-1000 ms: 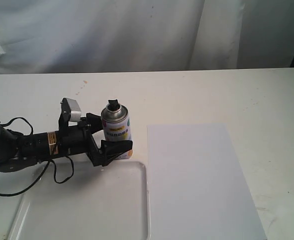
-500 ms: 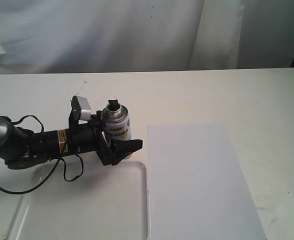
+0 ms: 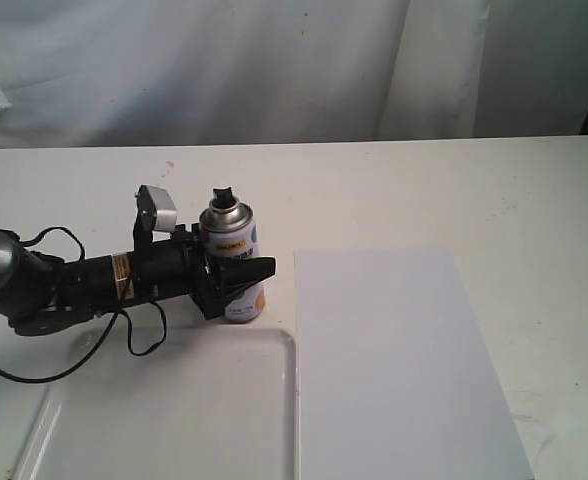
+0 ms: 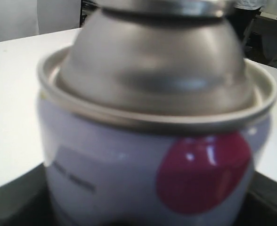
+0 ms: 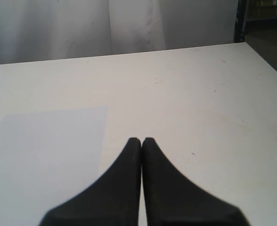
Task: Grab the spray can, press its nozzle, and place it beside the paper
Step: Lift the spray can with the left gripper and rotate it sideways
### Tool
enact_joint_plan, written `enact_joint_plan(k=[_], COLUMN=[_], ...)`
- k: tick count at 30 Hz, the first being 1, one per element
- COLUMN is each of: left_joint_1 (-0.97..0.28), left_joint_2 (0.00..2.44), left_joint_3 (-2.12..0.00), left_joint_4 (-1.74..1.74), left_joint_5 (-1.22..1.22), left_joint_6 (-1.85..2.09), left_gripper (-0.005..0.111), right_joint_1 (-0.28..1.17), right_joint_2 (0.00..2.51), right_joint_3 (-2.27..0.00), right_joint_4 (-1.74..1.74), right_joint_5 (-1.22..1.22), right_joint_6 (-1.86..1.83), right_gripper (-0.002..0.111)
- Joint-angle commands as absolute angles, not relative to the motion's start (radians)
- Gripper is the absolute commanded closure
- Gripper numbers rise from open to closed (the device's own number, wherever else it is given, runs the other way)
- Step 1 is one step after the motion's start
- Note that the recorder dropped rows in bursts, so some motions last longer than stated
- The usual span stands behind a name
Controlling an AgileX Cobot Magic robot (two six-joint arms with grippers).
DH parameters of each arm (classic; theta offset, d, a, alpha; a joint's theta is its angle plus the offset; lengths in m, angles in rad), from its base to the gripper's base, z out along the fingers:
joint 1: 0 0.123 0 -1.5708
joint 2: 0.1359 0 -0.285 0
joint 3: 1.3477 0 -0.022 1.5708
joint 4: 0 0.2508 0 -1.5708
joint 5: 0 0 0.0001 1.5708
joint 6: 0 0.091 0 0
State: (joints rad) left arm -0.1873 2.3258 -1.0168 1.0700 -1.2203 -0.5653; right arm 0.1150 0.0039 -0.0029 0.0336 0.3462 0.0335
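Since the earlier frame, our left gripper [image 3: 239,268] has narrowed its jaws onto the spray can [image 3: 232,243], gripping the body low so the nozzle [image 3: 222,193] remains clear for pressing. We find the can upright near the paper [image 3: 394,350]; the right gripper [image 5: 142,141] is closed

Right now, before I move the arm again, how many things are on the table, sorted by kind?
spray can: 1
paper sheet: 1
white tray: 1
Total: 3
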Motion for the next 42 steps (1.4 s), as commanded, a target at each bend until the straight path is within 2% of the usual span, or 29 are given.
enact_joint_plan(k=[1, 6, 9, 15, 19, 21, 26, 35, 42], left_joint_1=[-0.161, -0.136, -0.139, -0.15, -0.233, -0.317, -0.452, -0.636, -0.679], left_joint_2=[2.291, 2.157, 2.064, 1.899, 1.808, 1.758, 1.723, 1.723, 1.723], left_joint_3=[-1.019, -1.019, -1.019, -1.019, -1.019, -1.019, -1.019, -1.019, -1.017], left_joint_4=[1.056, 1.132, 1.218, 1.368, 1.48, 1.552, 1.653, 1.744, 1.744], left_joint_5=[-1.221, -1.221, -1.133, -0.951, -0.758, -0.57, -0.359, -0.102, -0.044], left_joint_6=[-0.582, -0.585, -0.628, -0.963, -1.097, -1.181, -1.308, -1.417, -1.461], left_gripper=[0.107, 0.107, 0.107, 0.107, 0.107, 0.107, 0.107, 0.107, 0.107], right_joint_1=[0.109, 0.109, 0.109, 0.109, 0.109, 0.109, 0.109, 0.109, 0.109], right_joint_2=[0.0, 0.0, 0.0, 0.0, 0.0, 0.0, 0.0, 0.0, 0.0], right_joint_3=[0.0, 0.0, 0.0, 0.0, 0.0, 0.0, 0.0, 0.0, 0.0], right_joint_4=[0.025, 0.025, 0.025, 0.025, 0.025, 0.025, 0.025, 0.025, 0.025], right_joint_5=[0.345, 0.345, 0.345, 0.345, 0.345, 0.345, 0.345, 0.345, 0.345], right_joint_6=[0.038, 0.038, 0.038, 0.038, 0.038, 0.038, 0.038, 0.038, 0.038], right_gripper=[0.108, 0.108, 0.108, 0.108, 0.108, 0.108, 0.108, 0.108, 0.108])
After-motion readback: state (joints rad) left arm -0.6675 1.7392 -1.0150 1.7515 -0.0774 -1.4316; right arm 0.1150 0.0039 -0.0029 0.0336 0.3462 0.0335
